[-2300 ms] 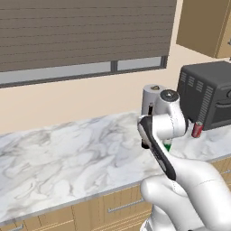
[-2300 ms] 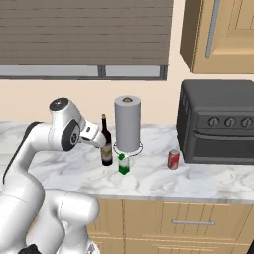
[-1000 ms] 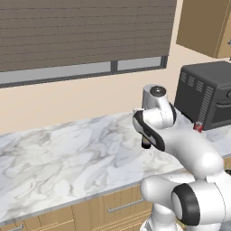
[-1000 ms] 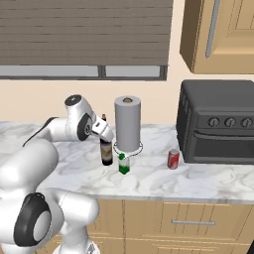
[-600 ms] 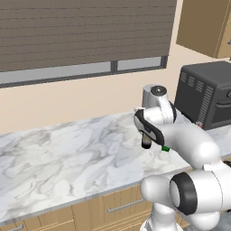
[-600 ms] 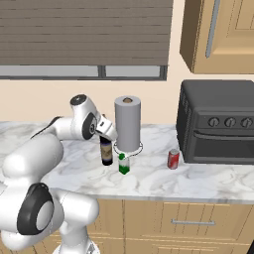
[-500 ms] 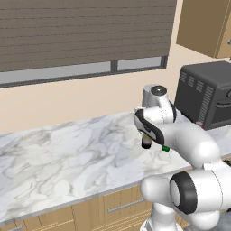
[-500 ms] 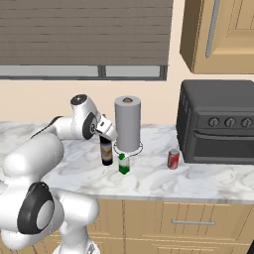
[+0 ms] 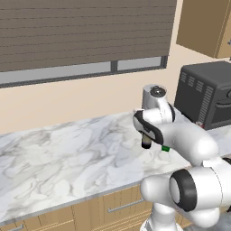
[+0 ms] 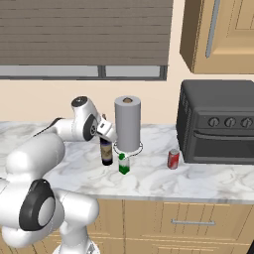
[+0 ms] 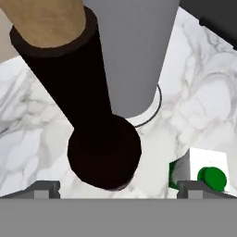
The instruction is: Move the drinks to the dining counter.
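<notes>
The tall dark wine bottle [image 10: 106,153] stands upright on the marble worktop [image 10: 208,181], just left of the paper towel roll. My gripper [image 10: 105,131] is at its upper part, open, with the bottle just ahead of the wide-apart fingers; I see no contact. In the hand view the bottle [image 11: 99,139] runs down towards the gap between the two fingertips [image 11: 44,189]. The small green-and-white carton [image 10: 124,163] stands right of the bottle, and also shows in the hand view as the carton [image 11: 201,172]. Further right, the red soda can [image 10: 173,158] stands in front of the oven. The dining counter is out of view.
A grey paper towel roll [image 10: 128,124] on a ring holder stands right behind the bottle. A black toaster oven [image 10: 218,121] fills the right end of the worktop, under wood wall cabinets [image 10: 218,34]. Window blinds [image 9: 81,36] back the bare marble worktop [image 9: 58,153] to the left.
The arm was already stretched out to the wine bottle, and the open hand has shifted slightly at the bottle's upper part. Bottle, carton and can have not moved.
</notes>
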Controlling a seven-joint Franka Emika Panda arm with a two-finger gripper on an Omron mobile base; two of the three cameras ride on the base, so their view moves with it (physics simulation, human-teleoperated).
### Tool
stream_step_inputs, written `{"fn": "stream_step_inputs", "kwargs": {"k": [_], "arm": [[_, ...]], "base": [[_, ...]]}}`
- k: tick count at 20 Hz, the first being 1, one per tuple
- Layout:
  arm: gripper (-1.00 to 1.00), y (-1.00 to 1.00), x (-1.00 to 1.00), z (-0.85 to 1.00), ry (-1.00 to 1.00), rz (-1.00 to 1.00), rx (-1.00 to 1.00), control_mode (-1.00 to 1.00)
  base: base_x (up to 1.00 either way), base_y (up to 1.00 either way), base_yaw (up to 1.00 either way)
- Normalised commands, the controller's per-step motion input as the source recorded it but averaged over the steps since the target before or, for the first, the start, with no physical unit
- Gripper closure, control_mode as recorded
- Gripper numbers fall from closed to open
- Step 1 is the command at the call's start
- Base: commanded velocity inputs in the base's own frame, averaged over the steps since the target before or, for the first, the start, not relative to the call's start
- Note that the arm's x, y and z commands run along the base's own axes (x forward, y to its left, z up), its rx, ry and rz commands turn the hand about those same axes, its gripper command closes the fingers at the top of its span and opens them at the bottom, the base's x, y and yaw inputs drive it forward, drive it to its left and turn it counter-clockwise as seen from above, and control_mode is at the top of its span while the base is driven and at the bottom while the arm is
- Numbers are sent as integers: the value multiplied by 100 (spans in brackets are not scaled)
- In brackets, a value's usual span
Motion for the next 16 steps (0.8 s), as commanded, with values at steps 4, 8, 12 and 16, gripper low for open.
{"fn": "stream_step_inputs", "kwargs": {"k": [4,8,12,16], "arm": [[-100,6,13,-30,0,0,0,-100],[-100,0,22,-24,0,-4,0,-100],[-100,0,12,-14,0,-4,0,-100],[-100,0,8,-6,0,-2,0,-100]], "base": [[0,0,0],[0,0,0],[0,0,0],[0,0,0]]}}
